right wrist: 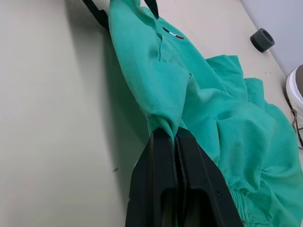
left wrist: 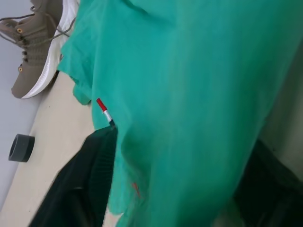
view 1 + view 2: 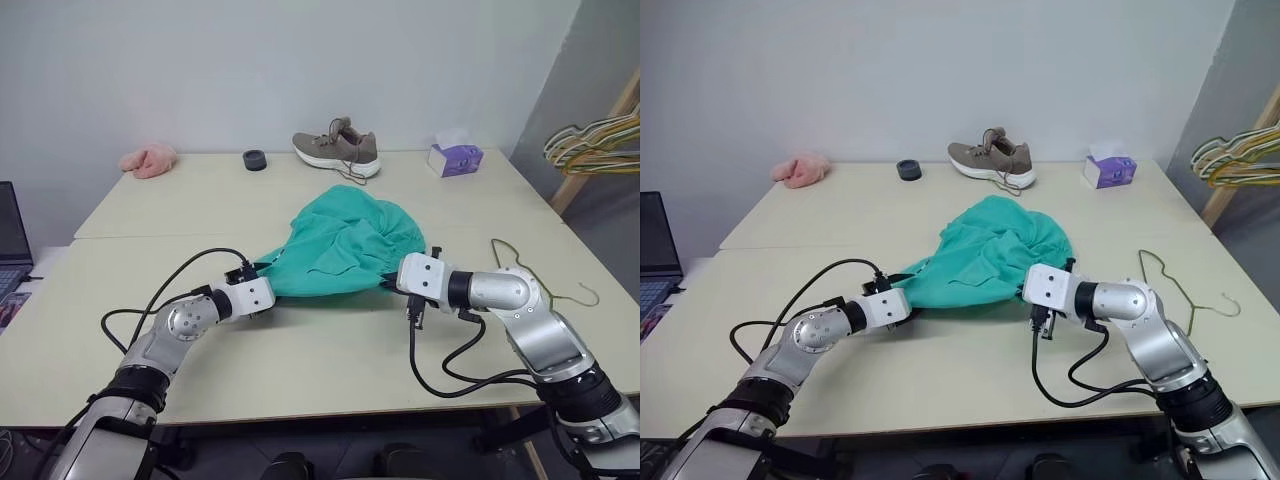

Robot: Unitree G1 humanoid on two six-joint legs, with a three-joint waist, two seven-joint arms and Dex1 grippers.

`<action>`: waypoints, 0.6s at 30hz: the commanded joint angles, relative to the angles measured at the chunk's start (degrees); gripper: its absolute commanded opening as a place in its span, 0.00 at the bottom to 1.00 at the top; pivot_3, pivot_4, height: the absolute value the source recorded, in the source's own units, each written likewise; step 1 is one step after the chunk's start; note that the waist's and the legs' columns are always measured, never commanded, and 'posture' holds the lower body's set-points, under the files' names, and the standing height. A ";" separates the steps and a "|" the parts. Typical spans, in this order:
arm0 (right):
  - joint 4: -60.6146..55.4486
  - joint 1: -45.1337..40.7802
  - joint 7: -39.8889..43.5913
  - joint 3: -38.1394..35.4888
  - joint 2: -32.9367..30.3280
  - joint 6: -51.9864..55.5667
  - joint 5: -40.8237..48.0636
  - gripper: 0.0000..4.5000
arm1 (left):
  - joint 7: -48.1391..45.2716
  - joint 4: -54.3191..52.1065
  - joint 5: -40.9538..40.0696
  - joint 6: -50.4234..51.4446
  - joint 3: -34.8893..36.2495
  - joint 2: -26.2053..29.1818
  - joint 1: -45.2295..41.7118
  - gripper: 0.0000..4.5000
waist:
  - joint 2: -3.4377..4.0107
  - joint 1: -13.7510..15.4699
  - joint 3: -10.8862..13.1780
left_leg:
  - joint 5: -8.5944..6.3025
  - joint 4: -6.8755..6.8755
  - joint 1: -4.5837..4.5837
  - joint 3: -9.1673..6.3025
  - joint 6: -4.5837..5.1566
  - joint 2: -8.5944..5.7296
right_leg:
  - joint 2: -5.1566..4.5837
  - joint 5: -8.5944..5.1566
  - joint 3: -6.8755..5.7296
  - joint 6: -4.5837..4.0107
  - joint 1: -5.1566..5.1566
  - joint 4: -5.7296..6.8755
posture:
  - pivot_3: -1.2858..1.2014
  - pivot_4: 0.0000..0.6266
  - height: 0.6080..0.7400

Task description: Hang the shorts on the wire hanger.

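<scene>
On the beige table [image 3: 330, 350], teal shorts [image 3: 345, 245] are stretched between two grippers, while the wire hanger [image 3: 540, 280] lies flat near the table's right edge, well apart from the cloth.

From the head views, the left gripper [image 3: 262, 272] meets the near-left corner of the shorts and the right gripper [image 3: 392, 278] the near-right edge. In the right wrist view, the right fingers [image 1: 177, 156] are seen clenched tight on a pinched fold of fabric. In the left wrist view, the cloth is draped between two parted black fingers [image 2: 90, 179], beside a small red-and-white label [image 2: 103, 109]; a firm grasp cannot be told. At the far edge lie a shoe [image 3: 337, 148], a pink cloth [image 3: 148, 160], a black ring [image 3: 255, 160] and a tissue box [image 3: 455, 158].
</scene>
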 commanded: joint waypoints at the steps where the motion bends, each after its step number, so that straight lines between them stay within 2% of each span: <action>1: 1.20 -1.91 1.28 -1.21 -2.42 -3.90 -0.41 0.00 | -2.01 1.65 2.50 -0.37 -1.12 4.28 -0.36 0.48 | 0.01 -0.32 -0.01 | 0.00 0.00 0.00 -0.01 0.00 0.00 | 0.00 0.00 -0.01 0.00 0.00 0.01 | 0.47 0.00 1.00; 5: 8.12 -4.06 4.21 1.65 -5.87 -13.06 -3.21 0.00 | -6.59 -1.17 2.07 0.80 -1.45 8.07 0.63 0.19 | 0.01 -1.38 -0.01 | 0.00 -0.03 0.02 0.01 0.00 0.00 | 0.00 0.00 0.02 0.00 -0.01 0.01 | 0.47 0.00 1.00; 8: 17.58 -8.71 3.62 5.13 -7.50 -25.36 -9.14 0.00 | -10.03 -4.24 0.25 3.00 -0.24 10.35 1.33 0.00 | 0.02 -1.71 0.00 | 0.00 -0.04 0.02 0.05 0.01 0.00 | 0.01 0.00 0.06 0.00 -0.04 0.02 | 0.48 0.00 1.00; 11: 28.38 -15.93 -0.95 7.55 -7.24 -37.37 -15.38 0.00 | -13.89 -8.92 -2.27 6.57 1.17 12.38 2.61 0.00 | 0.06 -1.93 0.03 | 0.00 -0.03 -0.01 0.08 0.01 0.00 | 0.01 0.00 0.08 0.00 -0.10 0.06 | 0.48 0.00 1.00; 14: 34.14 -19.80 -1.30 8.06 -6.79 -44.27 -15.85 0.00 | -19.18 -15.79 -6.20 11.46 2.46 14.31 5.62 0.00 | 0.06 -1.98 0.02 | 0.00 -0.05 -0.10 0.09 0.01 0.00 | 0.01 0.01 0.11 -0.02 -0.23 0.07 | 0.48 0.00 1.00; 18: 30.65 -16.11 10.64 8.97 -9.12 -49.28 -4.77 0.00 | -28.72 -28.09 -14.23 21.89 4.70 18.14 12.50 0.00 | 0.00 -2.06 -0.01 | -0.02 -0.10 -0.23 0.10 0.03 0.05 | -0.01 -0.01 0.15 -0.06 -0.35 0.02 | 0.48 0.00 1.00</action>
